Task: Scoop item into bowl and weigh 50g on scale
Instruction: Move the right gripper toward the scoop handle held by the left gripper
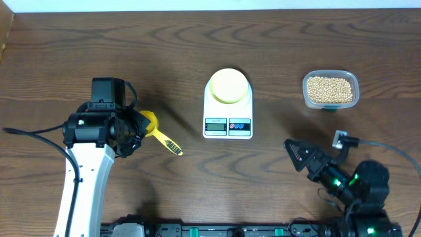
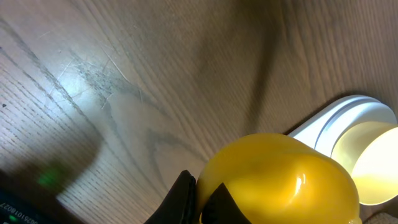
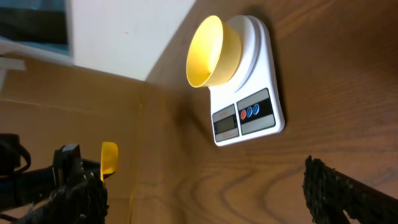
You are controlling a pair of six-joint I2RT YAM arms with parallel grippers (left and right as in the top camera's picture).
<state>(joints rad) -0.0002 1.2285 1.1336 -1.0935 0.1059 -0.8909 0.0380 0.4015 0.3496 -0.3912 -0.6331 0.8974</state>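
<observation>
Scoop-fetch step: my left gripper (image 1: 141, 126) pinches the yellow scoop (image 1: 168, 141); next move, I judge: hold it still while my right gripper comes over towards it.

White-and-black left arm (image 1: 82, 178); black, seemingly ridged right gripper (image 1: 295, 149).

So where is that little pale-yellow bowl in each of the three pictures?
Overhead: the bowl sits top centre, on the scale.
Left wrist: the bowl is cut off by the right edge, low down.
Right wrist: the bowl is upper middle, seen from the side.
Shared landmark: the white scale beneath it, visible in every view.
</observation>
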